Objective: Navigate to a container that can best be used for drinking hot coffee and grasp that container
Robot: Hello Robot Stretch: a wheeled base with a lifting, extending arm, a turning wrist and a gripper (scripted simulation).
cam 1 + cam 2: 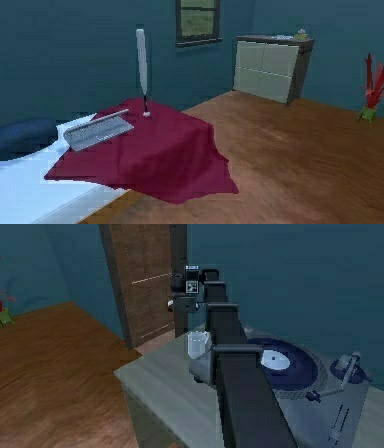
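The arm side view gives us a grey table (160, 379) bearing a turntable (300, 374) and a small white cup (198, 344). The forward view gives us instead a bed (30, 190) under a dark red blanket (160, 150), a grey laptop (100, 130), a pale bat (142, 55) standing upright, a dresser (268, 65) and a window (197, 20).

The cup is plain, squat and upright, near the table's far edge, just left of the arm (240, 374) and beside the turntable. The gripper (178, 296) shows farther out, against a wooden door (145, 279); we cannot tell whether it holds anything.

Bare wooden floor (50, 364) lies open left of the table.
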